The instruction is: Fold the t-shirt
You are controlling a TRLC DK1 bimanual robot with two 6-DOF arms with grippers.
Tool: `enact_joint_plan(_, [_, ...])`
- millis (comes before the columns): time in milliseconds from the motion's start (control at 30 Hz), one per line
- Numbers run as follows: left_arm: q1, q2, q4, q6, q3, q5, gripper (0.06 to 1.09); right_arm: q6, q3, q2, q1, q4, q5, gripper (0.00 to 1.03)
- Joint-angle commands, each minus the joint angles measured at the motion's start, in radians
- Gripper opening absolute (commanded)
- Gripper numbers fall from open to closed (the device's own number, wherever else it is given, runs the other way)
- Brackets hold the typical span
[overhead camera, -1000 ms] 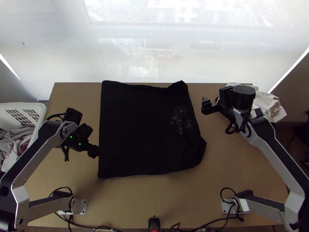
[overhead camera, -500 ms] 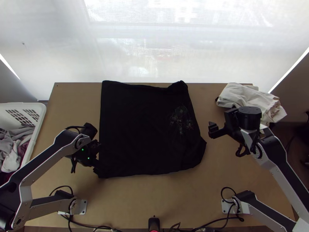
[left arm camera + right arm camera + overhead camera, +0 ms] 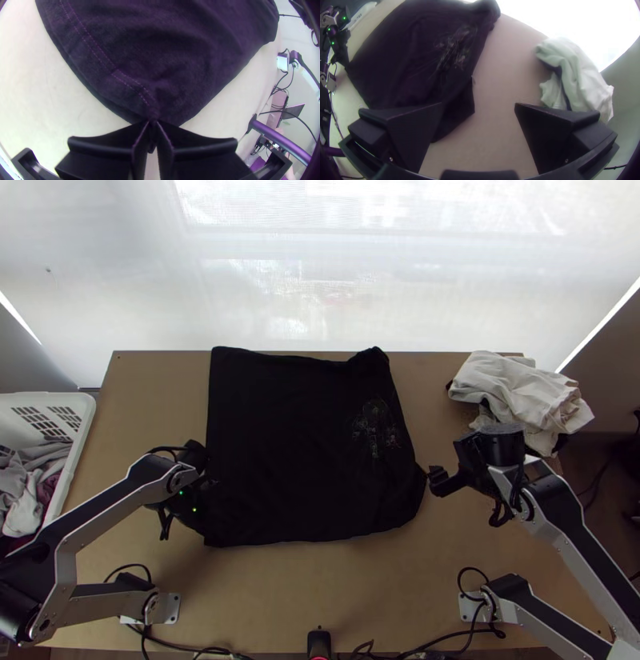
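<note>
My left gripper [image 3: 206,532] is at the near left corner of the black t-shirt [image 3: 296,452], which lies mostly flat in a squarish shape with a print on its right part. In the left wrist view the fingers of my left gripper [image 3: 152,125] are shut on a stitched corner of the t-shirt [image 3: 173,60]. Just beyond the shirt's right edge is my right gripper [image 3: 436,480]. The right wrist view has that right gripper [image 3: 478,106] wide open, bare table between its fingers, and the t-shirt [image 3: 406,56] off to one side.
A pile of white and dark cloth [image 3: 520,392] lies at the table's back right corner. A white basket [image 3: 78,456] with clothes stands off the left edge. Bare wooden table [image 3: 320,596] stretches along the near side, with cables at its edge.
My left gripper has come nearer to the table's front edge and closed on the shirt's corner. My right gripper has moved away from the cloth pile, down the shirt's right side.
</note>
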Motion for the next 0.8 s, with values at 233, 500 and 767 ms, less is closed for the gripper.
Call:
enact_joint_plan(233, [0.109,-0.035,0.006,0.014,0.083,0.023,0.09,-0.118,-0.211,0.091,-0.011,0.005,-0.108,0.98])
enact_joint_plan(500, [0.142,-0.035,-0.011,0.028,0.126,0.023,0.09,-0.158,-0.169,0.335,-0.047,0.246,-0.108,0.98])
enact_joint_plan(767, [0.181,-0.037,-0.02,0.043,0.126,0.023,0.09,-0.12,-0.094,0.491,-0.015,0.248,-0.111,0.71])
